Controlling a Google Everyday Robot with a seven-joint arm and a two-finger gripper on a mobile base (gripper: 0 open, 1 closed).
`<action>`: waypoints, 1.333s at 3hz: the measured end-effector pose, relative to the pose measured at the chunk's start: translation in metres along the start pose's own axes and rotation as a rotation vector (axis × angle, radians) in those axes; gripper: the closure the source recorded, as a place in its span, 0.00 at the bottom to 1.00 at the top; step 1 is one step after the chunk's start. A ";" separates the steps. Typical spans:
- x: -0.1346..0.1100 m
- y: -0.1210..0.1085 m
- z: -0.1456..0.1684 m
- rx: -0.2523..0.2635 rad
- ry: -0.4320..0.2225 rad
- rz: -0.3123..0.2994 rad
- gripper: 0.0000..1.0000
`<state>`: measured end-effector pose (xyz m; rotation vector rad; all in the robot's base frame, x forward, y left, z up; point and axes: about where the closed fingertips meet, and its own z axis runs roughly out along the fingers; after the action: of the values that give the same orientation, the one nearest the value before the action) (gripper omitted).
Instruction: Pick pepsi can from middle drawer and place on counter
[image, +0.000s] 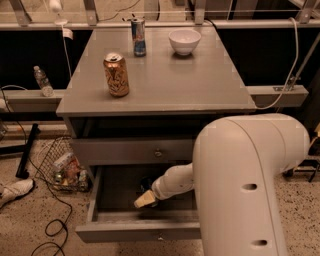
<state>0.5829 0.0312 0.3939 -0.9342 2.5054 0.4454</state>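
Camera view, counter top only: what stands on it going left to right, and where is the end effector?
Gold-orange soda can → slim blue-and-silver can → white round bowl, all on the flat grey counter. The cream end effector is lower down, inside the open grey wooden drawer.

Drawer (125, 231): lowest, pulled open, dark floor. Can (146, 183): dark, mostly hidden, inside just beyond claw (143, 200). Grey surface (200, 85): above.
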 end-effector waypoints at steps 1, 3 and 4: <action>-0.004 -0.003 0.011 0.001 0.003 0.012 0.00; -0.009 -0.009 0.019 0.005 -0.010 0.041 0.49; -0.008 -0.008 0.022 0.001 -0.006 0.046 0.73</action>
<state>0.5997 0.0394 0.3775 -0.8757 2.5257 0.4606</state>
